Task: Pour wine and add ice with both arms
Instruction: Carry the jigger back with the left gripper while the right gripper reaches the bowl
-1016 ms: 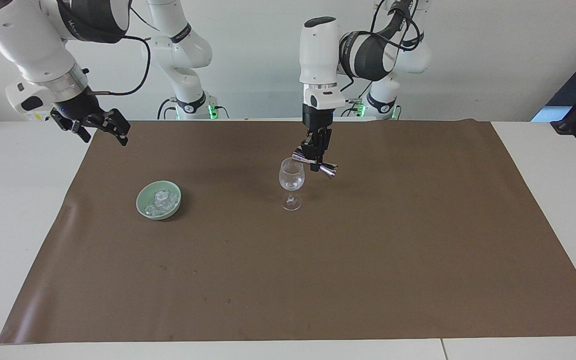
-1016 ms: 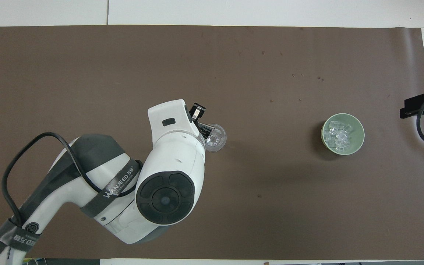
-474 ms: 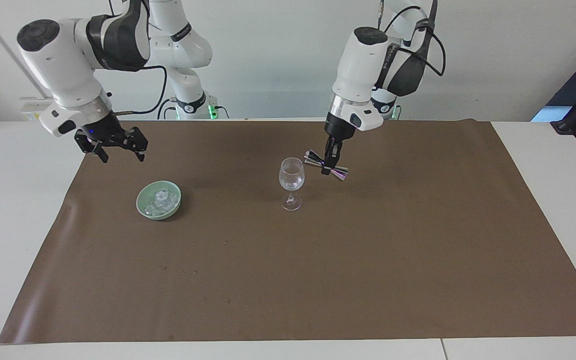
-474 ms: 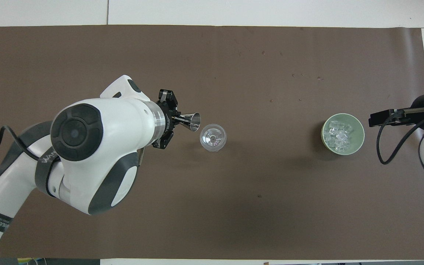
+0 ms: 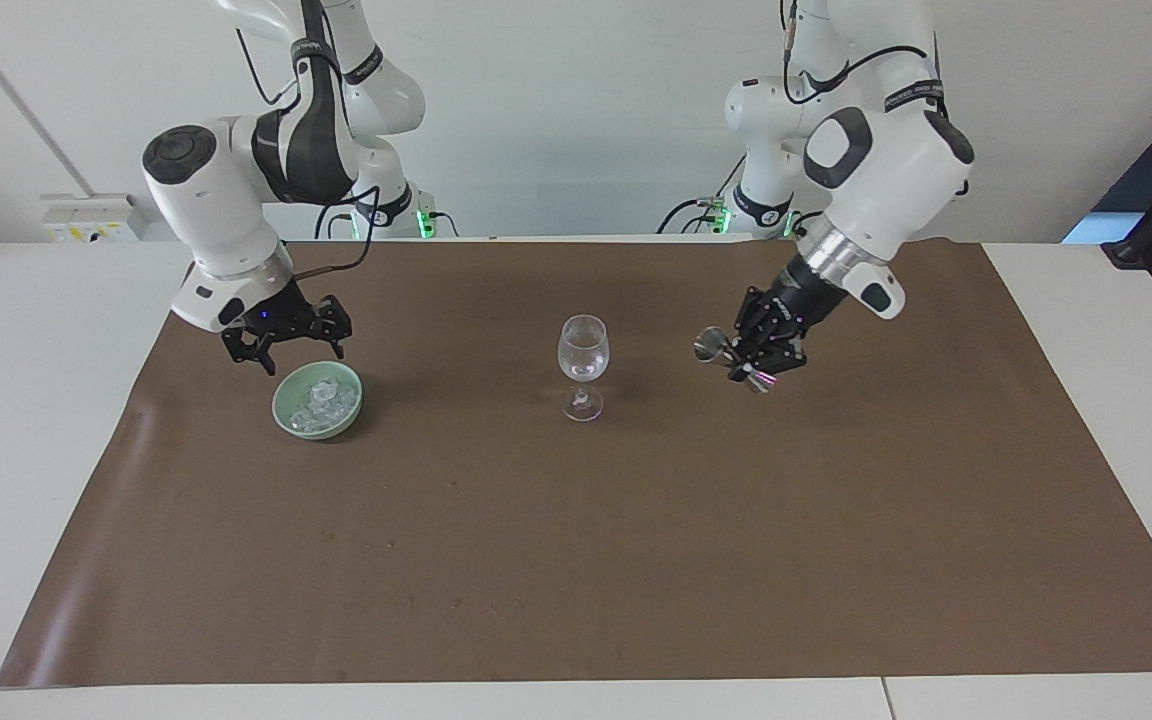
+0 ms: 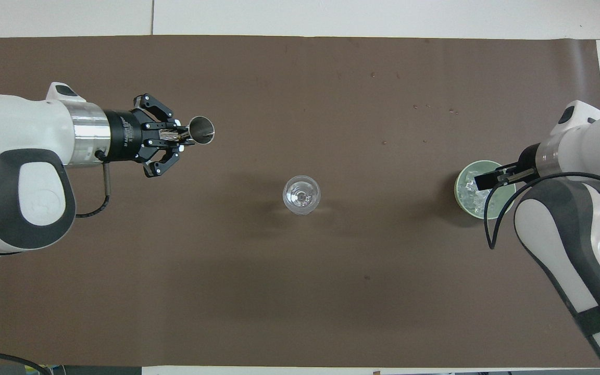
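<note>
Ice point(image 5: 322, 400), clear glassy chunks, fills a pale green glazed bowl point(image 5: 287, 414) on the matte brown mat point(image 5: 576, 560) toward the right arm's end. The right gripper point(image 5: 285, 345) hangs over it, fingers spread, partly covering the bowl from overhead. A clear stemmed glass point(image 5: 583, 365) stands upright mid-mat. The left gripper point(image 5: 764, 352) clamps a shiny metal double-cone jigger point(image 6: 199, 130), tilted, mouth toward the glass, its rear cone hidden.

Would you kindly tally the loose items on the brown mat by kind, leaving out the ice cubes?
Stemmed glass: 1
Green bowl holding ice: 1
Metal jigger, held above the mat by the left pincer: 1
Total: 3
</note>
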You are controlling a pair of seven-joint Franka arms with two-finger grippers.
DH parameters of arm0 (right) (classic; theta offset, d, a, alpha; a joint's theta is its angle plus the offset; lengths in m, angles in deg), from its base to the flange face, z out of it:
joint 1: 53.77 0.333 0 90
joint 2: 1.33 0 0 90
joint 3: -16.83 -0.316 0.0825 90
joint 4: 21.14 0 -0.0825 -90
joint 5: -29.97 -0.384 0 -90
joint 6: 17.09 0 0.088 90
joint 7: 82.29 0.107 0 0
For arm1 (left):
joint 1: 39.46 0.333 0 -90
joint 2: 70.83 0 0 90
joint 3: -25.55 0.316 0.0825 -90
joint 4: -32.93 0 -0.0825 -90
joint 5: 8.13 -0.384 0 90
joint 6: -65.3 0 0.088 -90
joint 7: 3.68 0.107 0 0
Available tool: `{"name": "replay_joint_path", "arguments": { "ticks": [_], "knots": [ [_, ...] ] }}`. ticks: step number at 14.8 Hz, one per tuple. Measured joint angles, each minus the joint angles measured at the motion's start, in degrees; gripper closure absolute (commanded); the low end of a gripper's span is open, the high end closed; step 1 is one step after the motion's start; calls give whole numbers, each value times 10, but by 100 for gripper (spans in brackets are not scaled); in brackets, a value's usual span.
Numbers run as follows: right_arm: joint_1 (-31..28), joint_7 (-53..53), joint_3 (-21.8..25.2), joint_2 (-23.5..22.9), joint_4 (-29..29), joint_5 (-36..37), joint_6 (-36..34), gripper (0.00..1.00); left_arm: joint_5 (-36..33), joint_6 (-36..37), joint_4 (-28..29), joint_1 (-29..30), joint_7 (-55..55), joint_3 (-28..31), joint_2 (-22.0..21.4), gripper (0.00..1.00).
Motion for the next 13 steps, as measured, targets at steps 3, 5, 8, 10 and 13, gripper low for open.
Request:
{"name": "replay_joint_path", "arguments": {
  "ticks": [3,5,8,10,13],
  "knots": [
    [1,-14,1,-6,31,0,42,17,108,3,26,80,83,1,2,100],
    [2,-14,0,-5,40,0,55,20,160,3,39,127,117,1,11,100],
    [-1,-19,2,-8,63,0,73,23,252,0,44,181,181,1,48,100],
    [-4,-21,2,-10,72,0,79,27,311,-15,50,202,221,1,74,100],
    [-4,-23,2,-10,90,0,106,32,387,-28,57,225,252,1,101,100]
  ]
}}
